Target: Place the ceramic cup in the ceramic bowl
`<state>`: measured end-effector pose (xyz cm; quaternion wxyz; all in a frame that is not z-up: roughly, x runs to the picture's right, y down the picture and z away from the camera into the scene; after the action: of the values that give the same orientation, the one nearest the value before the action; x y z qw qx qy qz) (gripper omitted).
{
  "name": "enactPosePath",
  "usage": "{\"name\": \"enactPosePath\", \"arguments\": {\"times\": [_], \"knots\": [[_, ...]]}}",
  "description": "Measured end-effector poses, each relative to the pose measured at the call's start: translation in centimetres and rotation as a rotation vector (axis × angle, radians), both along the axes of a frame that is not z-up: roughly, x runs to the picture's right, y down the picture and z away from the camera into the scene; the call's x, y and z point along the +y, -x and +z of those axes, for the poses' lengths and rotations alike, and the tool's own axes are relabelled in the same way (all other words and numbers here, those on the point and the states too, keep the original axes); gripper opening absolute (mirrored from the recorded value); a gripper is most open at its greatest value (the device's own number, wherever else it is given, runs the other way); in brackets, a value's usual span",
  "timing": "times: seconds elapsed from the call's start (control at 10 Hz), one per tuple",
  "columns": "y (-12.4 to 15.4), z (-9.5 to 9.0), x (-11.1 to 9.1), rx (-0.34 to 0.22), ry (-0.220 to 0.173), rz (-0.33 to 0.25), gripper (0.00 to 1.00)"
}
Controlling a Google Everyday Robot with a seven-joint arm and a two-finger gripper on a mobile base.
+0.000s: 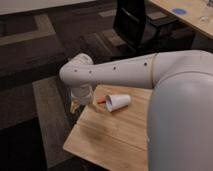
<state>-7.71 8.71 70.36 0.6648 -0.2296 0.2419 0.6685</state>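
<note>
Your gripper [77, 103] hangs at the far-left edge of the wooden table [107, 142], under the white wrist; part open. Just right: small red obj [101, 100], then ceramic cup [119, 102] on its side on the tabletop.

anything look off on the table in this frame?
Yes: the ceramic cup lies tipped on its side on the wooden table, rim toward the end effector, with a small red item beside it. No bowl is in view. The end effector hangs at the table's far corner, close to the cup.
</note>
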Motion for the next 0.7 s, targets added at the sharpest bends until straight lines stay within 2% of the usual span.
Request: {"name": "enactPosePath", "arguments": {"times": [0.4,0.6,0.7], "knots": [[-3.4,-0.1,-1.6,0.099,-0.043,0.023,0.65],[-6.3,-0.5,-2.7,0.167,-0.066,0.019,0.65],[-8.0,-0.4,-2.8,0.185,-0.051,0.002,0.65]]}}
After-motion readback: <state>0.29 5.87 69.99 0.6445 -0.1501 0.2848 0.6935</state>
